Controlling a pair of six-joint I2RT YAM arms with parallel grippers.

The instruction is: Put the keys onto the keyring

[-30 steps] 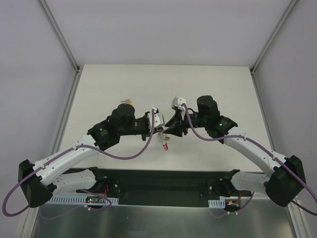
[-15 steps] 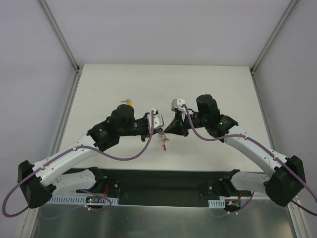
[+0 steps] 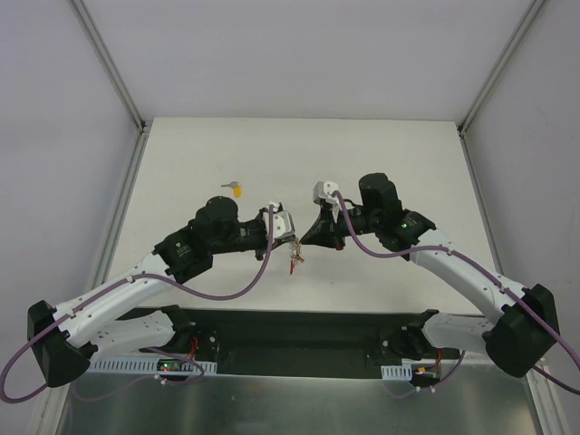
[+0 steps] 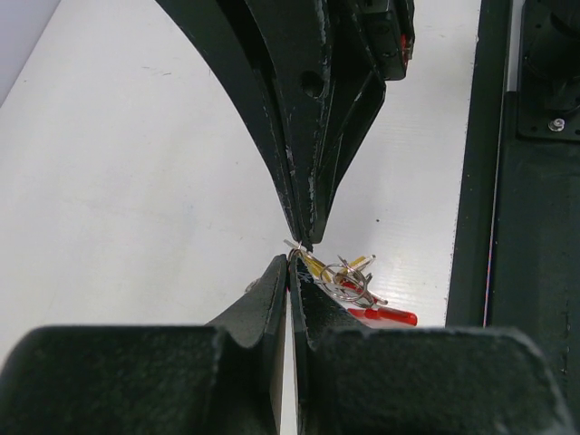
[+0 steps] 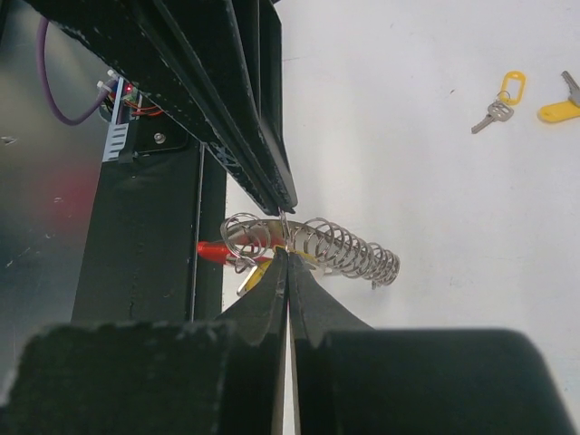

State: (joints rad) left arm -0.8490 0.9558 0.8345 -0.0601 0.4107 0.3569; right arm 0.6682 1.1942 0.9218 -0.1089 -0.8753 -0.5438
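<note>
Keyring: silvery coil strap, red clip, one yellow-headed key hanging on it. Held over desk middle. Left gripper and right gripper clenched tip to tip on ring wire. Step, likely: prising ring open. Next: fetch loose keys toward far-left, which calls for freeing one gripper.

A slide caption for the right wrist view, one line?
Shut left gripper and right gripper pinch the keyring; spare keys lie beyond.
</note>
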